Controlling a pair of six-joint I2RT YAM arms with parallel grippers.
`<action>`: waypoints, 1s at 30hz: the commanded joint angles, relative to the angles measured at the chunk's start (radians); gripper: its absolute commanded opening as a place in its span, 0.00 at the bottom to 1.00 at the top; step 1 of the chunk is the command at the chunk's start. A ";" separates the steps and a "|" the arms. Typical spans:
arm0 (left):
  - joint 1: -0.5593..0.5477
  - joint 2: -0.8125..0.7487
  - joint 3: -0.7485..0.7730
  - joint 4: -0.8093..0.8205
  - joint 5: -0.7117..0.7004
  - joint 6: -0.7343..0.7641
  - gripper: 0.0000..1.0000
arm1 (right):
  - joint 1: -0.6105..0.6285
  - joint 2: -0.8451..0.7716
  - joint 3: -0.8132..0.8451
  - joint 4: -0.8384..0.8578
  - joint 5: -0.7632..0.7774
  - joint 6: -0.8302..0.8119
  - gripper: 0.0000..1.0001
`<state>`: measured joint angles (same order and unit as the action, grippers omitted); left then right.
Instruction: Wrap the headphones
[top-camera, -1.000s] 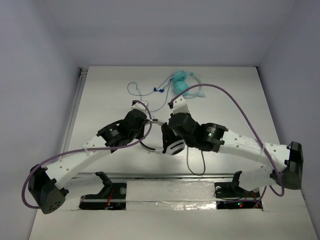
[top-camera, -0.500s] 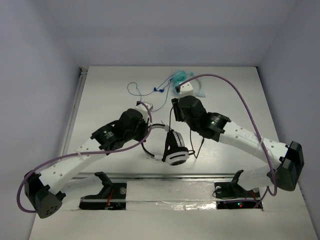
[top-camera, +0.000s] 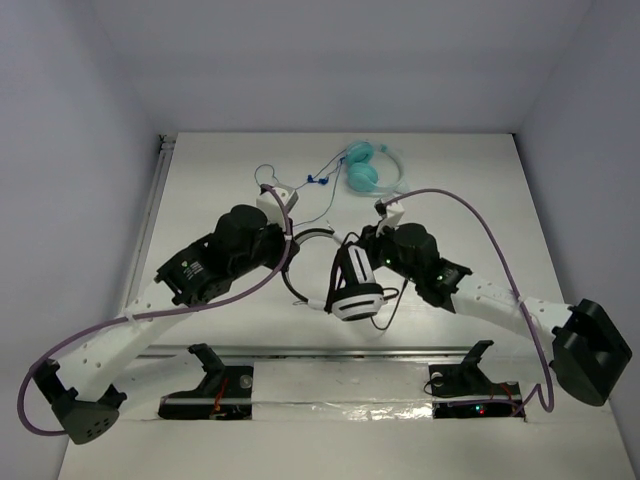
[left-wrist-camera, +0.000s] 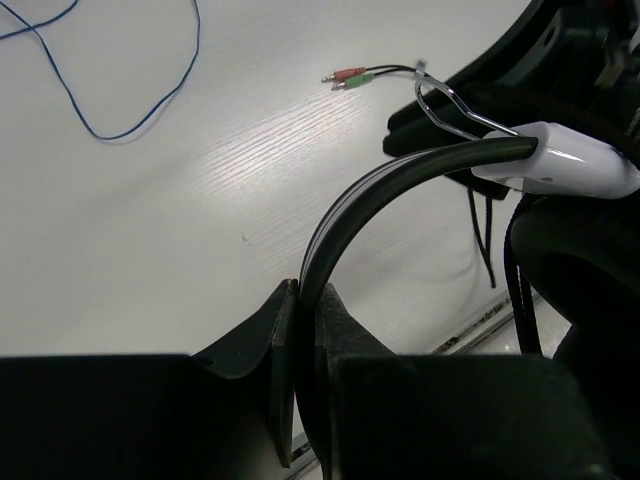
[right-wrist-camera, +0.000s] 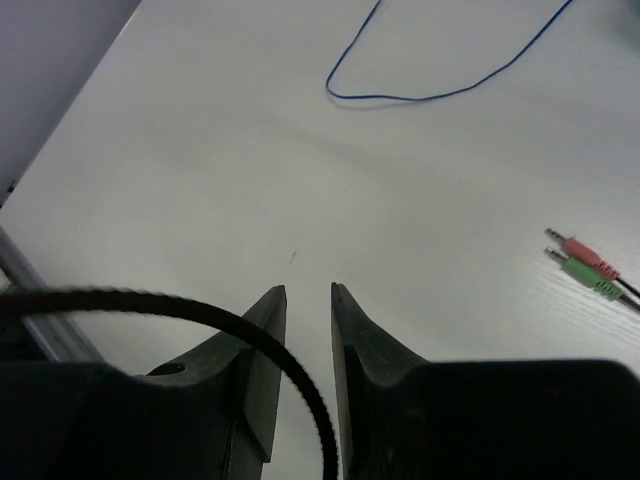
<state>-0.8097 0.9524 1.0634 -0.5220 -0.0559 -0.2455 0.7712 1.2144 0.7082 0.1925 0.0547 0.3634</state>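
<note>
The headphones (top-camera: 357, 300) hang mid-table with the white earcup low and the black-and-white headband (left-wrist-camera: 400, 180) arching up from it. My left gripper (top-camera: 292, 248) is shut on the headband, which is pinched between its jaws (left-wrist-camera: 308, 300). My right gripper (top-camera: 360, 250) hovers just right of the headband. Its jaws (right-wrist-camera: 308, 290) stand apart, and the thin dark cable (right-wrist-camera: 200, 305) crosses the left finger and runs down through the gap without being pinched. The cable's pink and green plugs (right-wrist-camera: 585, 258) lie on the table beyond.
Small teal headphones (top-camera: 365, 170) lie at the back of the table, and their thin blue cable (top-camera: 270, 180) loops to the left. A metal rail (top-camera: 340, 350) runs along the near edge in front of the arm bases.
The right gripper let go near the earcup, swung toward the back, then came back down beside the headband with its jaws apart. The left arm rose, still holding the headband.
</note>
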 joint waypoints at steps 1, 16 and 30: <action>-0.002 -0.035 0.093 0.065 0.019 -0.032 0.00 | -0.010 -0.053 -0.073 0.274 -0.110 0.080 0.31; -0.002 -0.014 0.262 0.099 -0.068 -0.104 0.00 | -0.010 0.180 -0.203 0.596 -0.319 0.255 0.39; 0.055 0.068 0.340 0.189 -0.226 -0.150 0.00 | 0.151 0.180 -0.397 0.630 -0.092 0.479 0.37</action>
<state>-0.7883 1.0203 1.3365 -0.4988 -0.2413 -0.3256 0.8673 1.4223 0.3191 0.8082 -0.1246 0.7910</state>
